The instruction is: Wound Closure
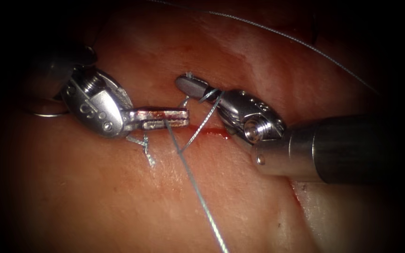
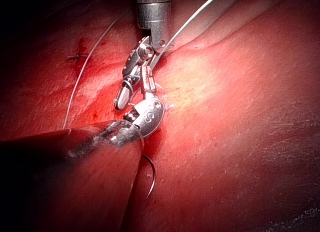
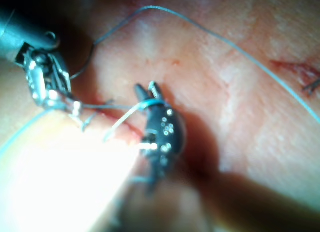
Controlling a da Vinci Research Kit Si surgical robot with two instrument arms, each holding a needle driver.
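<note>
Endoscope view: left tool (image 1: 165, 118) fingers are gripping thread (image 1: 198, 187) above the cut (image 1: 212, 132). Right tool (image 1: 191, 85), fingers slightly open, is wearing thread loops. Needle (image 2: 150, 179) is lying free beside the tissue (image 1: 94, 197); keeping tension gentle seems wise.

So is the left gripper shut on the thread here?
Yes, shut: the left gripper shows its jaws pressed together, thread leaving from between them.

You see polished, glossy metal on both grippers, left gripper (image 1: 165, 118) and right gripper (image 1: 191, 85); the thread (image 1: 198, 185) is thin, pale, twisted fibre; the tissue (image 1: 118, 197) looks moist, soft, faintly shiny.
</note>
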